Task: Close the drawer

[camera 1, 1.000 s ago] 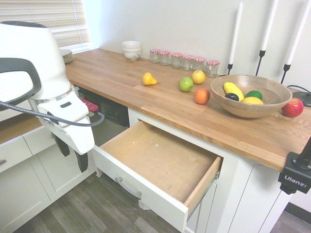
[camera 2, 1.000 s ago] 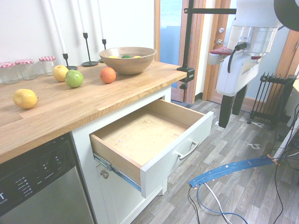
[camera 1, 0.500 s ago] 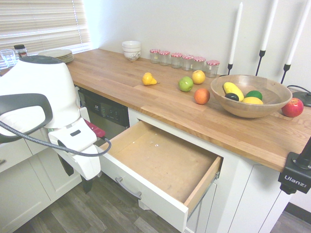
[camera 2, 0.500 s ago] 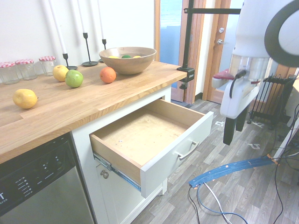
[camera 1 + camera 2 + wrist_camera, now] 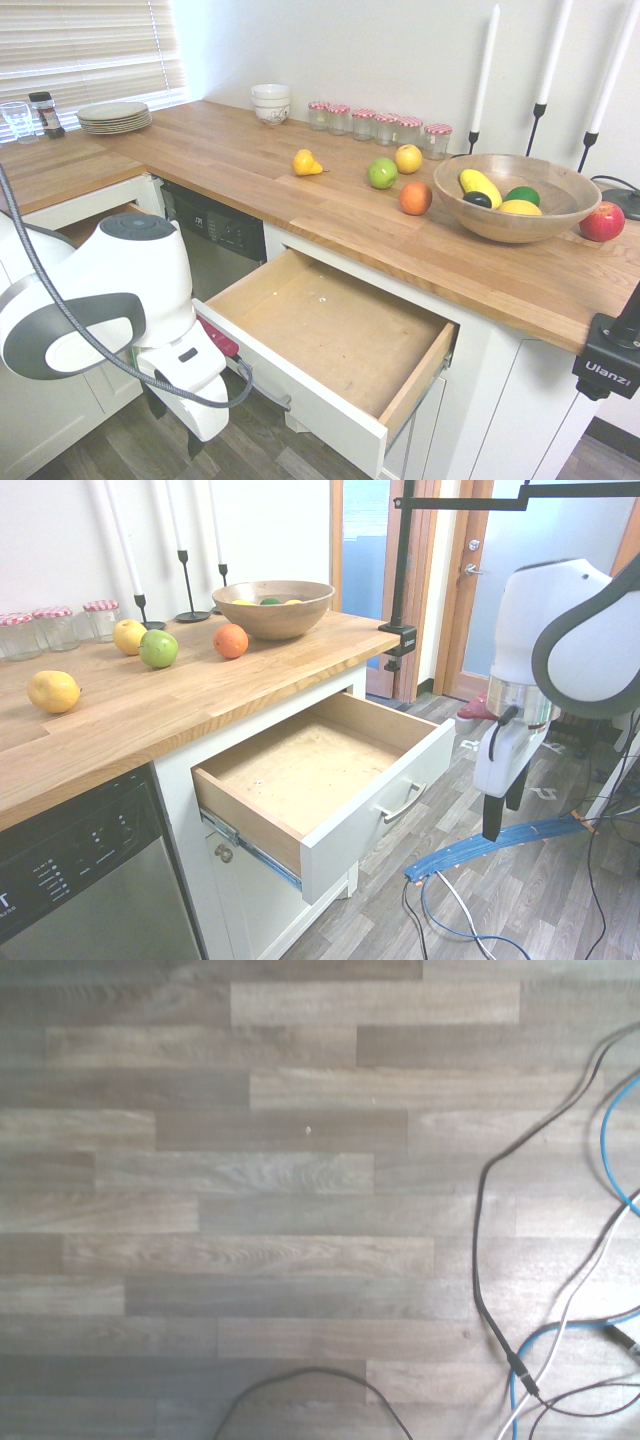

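Now the hand (image 5: 506,818) hangs lower than a moment ago, over the wood-look floor (image 5: 300,1200), its two dark fingers pointing down. They stand wide apart with nothing between them. From where the dishwasher (image 5: 213,235) is on my left, the white arm (image 5: 550,630) has dropped on the far side, out beyond the drawer's front, without touching it. The drawer (image 5: 370,815) hasn't budged: it still juts out, open and empty, beneath the wooden tabletop (image 5: 200,690), its curved handle (image 5: 403,803) facing the arm. With the arm lowered, the stacked plates (image 5: 114,117) and a dark-lidded jar (image 5: 46,114) have come fully into sight.
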Available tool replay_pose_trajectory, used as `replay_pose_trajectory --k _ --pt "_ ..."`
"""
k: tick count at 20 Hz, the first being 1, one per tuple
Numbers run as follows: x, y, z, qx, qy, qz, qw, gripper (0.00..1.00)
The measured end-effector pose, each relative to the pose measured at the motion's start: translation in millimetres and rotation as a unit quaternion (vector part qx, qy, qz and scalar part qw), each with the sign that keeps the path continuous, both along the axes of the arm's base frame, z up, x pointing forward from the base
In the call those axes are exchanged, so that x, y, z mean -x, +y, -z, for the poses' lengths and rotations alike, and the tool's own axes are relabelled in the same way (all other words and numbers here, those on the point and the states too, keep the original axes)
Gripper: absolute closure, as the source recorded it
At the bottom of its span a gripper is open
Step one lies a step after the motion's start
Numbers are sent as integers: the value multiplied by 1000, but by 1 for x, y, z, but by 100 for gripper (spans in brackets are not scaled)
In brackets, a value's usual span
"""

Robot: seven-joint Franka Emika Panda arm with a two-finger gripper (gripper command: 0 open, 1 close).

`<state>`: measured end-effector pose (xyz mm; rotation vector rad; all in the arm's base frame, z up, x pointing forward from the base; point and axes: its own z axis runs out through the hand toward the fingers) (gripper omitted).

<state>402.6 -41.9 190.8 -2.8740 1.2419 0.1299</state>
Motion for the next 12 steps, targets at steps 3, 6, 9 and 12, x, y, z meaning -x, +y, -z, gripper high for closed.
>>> replay_pose_trajectory --k 3,6,9,12 --pt "-1 -7 22 2 2 -4 1000 0" --pt "-6 -11 39 7 -16 -14 1000 0" --pt "-14 -16 51 10 -44 -15 999 0" --pt "-24 -16 56 8 -63 -22 998 0"
